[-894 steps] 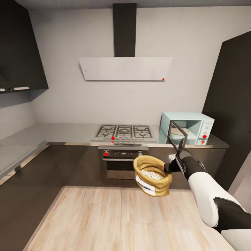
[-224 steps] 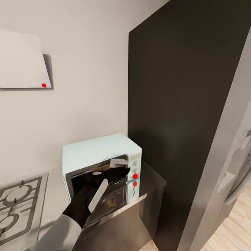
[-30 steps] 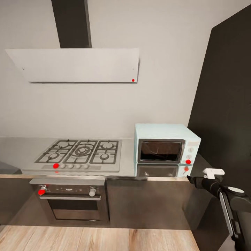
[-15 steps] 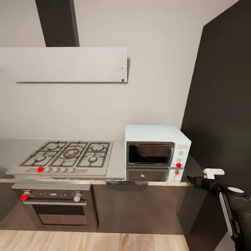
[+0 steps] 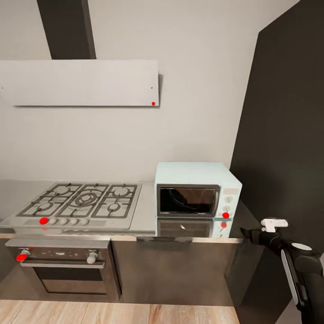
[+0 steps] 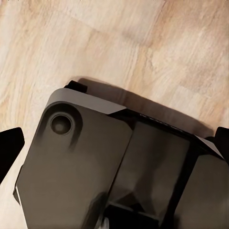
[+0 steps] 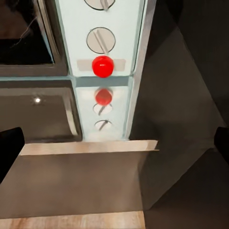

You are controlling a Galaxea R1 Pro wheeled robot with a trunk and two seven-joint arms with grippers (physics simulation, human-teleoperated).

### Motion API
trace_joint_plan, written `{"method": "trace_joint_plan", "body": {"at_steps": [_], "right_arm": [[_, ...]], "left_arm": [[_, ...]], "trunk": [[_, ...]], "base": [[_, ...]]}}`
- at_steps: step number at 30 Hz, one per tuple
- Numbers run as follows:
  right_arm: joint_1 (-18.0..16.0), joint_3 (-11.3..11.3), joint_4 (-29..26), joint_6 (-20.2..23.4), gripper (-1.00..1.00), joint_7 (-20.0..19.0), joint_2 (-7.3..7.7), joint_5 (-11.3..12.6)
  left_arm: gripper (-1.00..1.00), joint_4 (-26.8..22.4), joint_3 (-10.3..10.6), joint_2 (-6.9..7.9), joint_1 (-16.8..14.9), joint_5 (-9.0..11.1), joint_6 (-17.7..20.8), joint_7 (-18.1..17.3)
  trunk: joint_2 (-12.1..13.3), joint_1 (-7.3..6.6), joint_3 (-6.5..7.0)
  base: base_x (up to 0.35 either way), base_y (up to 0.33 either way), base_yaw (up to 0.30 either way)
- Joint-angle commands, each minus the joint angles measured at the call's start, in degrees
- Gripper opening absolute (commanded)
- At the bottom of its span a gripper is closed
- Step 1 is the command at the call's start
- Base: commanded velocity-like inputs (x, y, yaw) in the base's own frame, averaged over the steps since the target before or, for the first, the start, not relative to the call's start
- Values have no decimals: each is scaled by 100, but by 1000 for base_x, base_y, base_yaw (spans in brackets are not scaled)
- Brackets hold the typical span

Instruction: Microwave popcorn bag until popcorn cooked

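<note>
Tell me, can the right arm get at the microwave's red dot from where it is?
Probably yes. The right gripper hangs before the countertop edge, just below the microwave, and the right wrist view faces the red dot with nothing between.

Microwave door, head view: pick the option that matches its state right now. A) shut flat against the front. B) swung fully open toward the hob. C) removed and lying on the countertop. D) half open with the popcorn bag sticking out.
A. The microwave shows its dark glass door flush within the grey frame, with the knobs and red dot beside it, and its front mirrored in the glossy countertop.
</note>
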State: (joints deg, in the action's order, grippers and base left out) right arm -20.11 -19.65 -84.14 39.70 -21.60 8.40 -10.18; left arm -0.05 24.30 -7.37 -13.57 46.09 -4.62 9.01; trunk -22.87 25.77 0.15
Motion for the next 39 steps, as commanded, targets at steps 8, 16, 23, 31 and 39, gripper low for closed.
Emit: {"method": "trace_joint_plan", "body": {"at_steps": [8,16,23,31,39], "right_arm": [[-1295,-2,2284,-1116,100,498,24,153],[-1593,48,3023,-1507,100,730,67,158],[-1602,73,3558,-2075,100,674,14,126],[-1601,104,3549,-2368,100,651,-31,93],[-1602,394,3537,-2377,100,649,-32,86]], "left_arm": [[100,1,56,-2,1,41,-13,22],[100,-2,57,-2,0,32,-13,22],[100,-3,57,-2,1,25,-13,22],[100,-8,57,-2,-1,-7,-13,22],[100,-20,51,-10,1,-57,-13,26]], "trunk": [[-5,2,-2],[-5,2,-2],[-5,2,-2],[-5,2,-2],[-5,2,-2]], "base": [[0,0,0],[0,0,0],[0,0,0],[0,0,0],[0,0,0]]}}
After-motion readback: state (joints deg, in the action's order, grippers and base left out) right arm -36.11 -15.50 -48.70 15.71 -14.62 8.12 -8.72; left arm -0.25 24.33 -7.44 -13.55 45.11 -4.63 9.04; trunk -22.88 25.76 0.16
